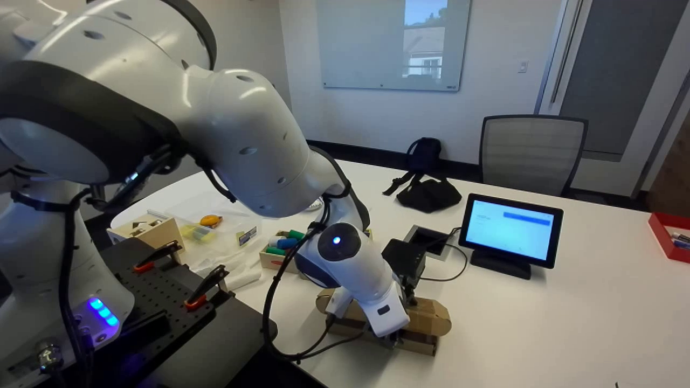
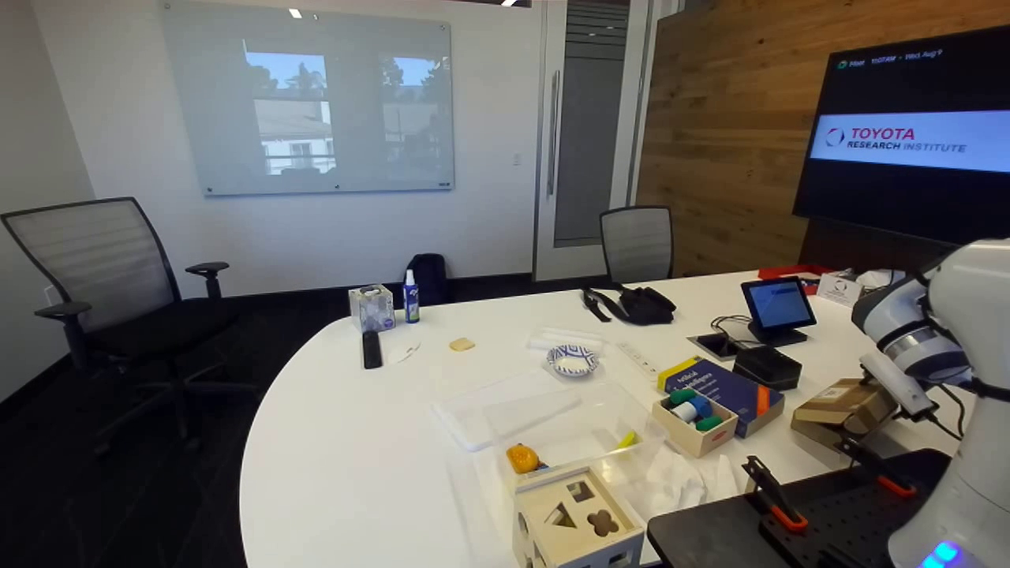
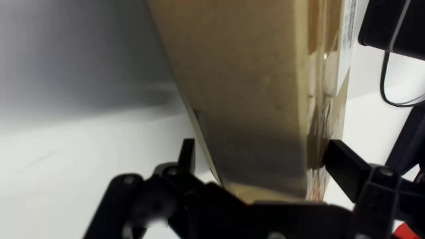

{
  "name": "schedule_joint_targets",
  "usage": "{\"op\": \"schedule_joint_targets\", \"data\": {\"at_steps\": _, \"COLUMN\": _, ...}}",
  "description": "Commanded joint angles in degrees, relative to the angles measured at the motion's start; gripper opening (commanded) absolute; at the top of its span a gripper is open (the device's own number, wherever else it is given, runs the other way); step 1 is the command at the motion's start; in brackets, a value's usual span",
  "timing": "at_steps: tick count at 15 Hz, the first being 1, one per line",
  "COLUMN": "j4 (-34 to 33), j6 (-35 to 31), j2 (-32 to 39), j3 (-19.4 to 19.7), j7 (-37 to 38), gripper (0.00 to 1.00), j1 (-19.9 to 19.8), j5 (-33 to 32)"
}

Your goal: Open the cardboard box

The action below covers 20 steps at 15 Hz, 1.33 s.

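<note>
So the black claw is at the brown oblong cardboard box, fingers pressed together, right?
Not pressed together: in the wrist view the black claw has its fingers spread apart with the brown oblong cardboard box between them. It is at the box.

The white surface in front of me has a rounded end, where a pale cube-shaped box and a blue spray bottle stand side by side. Farther along it sit a patterned bowl, a black bag and a lit screen; the brown cardboard box rests near an edge.
</note>
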<state>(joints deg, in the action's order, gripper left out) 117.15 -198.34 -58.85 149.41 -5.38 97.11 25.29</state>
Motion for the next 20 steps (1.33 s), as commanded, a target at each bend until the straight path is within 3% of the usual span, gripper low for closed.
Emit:
{"op": "schedule_joint_targets", "data": {"at_steps": 1, "j4": 1.80, "j6": 0.01, "j2": 1.00, "j3": -0.60, "j7": 3.21, "gripper": 1.00, "j1": -1.66, "j5": -2.70}}
{"op": "schedule_joint_targets", "data": {"at_steps": 12, "j4": 1.48, "j6": 0.22, "j2": -2.70, "j3": -13.93, "j7": 2.98, "gripper": 1.00, "j1": -15.21, "j5": -14.78}}
{"op": "schedule_joint_targets", "data": {"at_steps": 20, "j4": 0.34, "j6": 0.25, "j2": -9.58, "j3": -16.93, "j7": 1.68, "gripper": 1.00, "j1": -14.70, "j5": -19.73}}
